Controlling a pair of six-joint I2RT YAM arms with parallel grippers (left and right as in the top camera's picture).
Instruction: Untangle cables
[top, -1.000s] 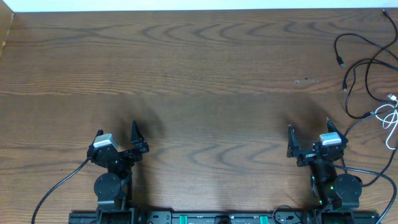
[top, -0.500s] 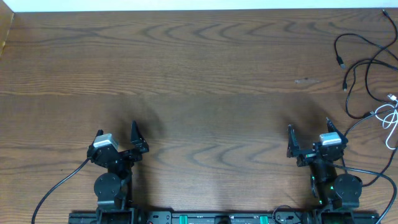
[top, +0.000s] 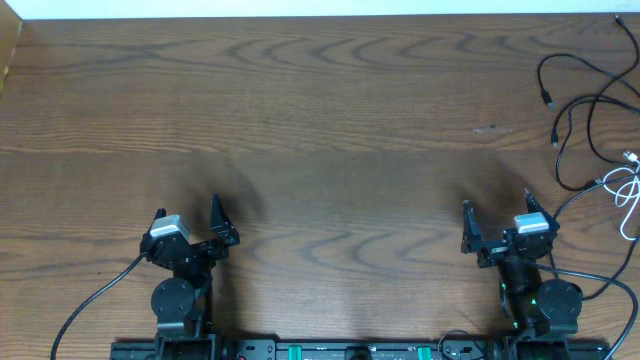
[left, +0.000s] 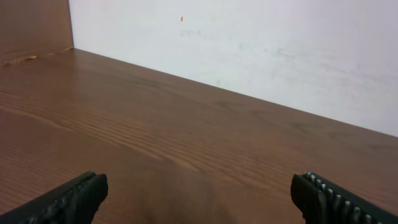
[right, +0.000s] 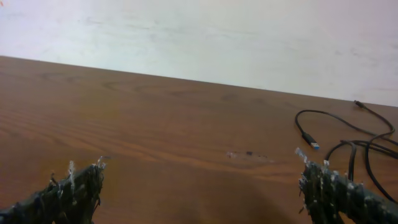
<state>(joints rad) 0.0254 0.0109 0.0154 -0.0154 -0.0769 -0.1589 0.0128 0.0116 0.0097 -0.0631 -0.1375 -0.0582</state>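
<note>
The left gripper (top: 187, 210) sits well up in the air, near the front edge of the table (top: 330, 120). Its two fingers are spread wide apart and it holds nothing. Only brown wood shows between them.

The right gripper (top: 497, 205) sits on the other side, also near the front. Its fingers (right: 326, 190) are spread wide too, with nothing in them. Their tips look rough and fuzzy up close.

The cables (top: 557, 135) lie at the right edge of the table. They are past the right gripper and a black one runs close by it. The black ones make big loops and cross over each other. One black plug (right: 311, 142) has a little blue tip. A white cable (top: 627, 183) lies curled up beside the black ones, right at the table's edge. A white wall (left: 249, 37) stands behind the far side of the table.
</note>
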